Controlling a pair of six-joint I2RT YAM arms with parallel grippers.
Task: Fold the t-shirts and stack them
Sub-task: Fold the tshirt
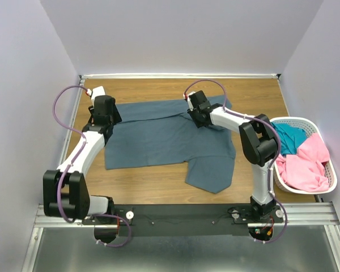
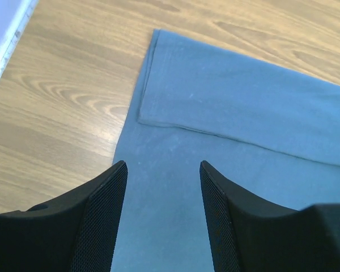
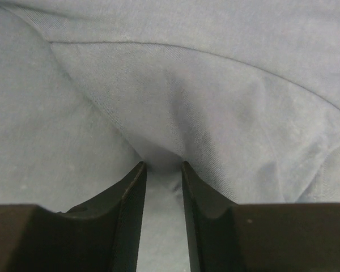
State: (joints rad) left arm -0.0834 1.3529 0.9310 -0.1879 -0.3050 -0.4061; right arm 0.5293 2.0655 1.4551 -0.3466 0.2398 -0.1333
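Slate blue-grey cloth t-shirt (image 1: 158, 139) is spread on the wooden worktop (image 1: 153, 184), far edge folded over. Left claw (image 2: 163, 170) hangs wide open over its left side w/ nothing in it. Right claw (image 3: 163, 165) is narrow, closing over a ridge of cloth near the flap's edge. Imo get matching grips on both sides b4 lifting, or the fold goes crooked.

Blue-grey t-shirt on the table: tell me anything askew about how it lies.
The slate blue-grey cloth t-shirt lies uneven: its near right part juts out past the rest, and the cloth puckers at the right gripper.
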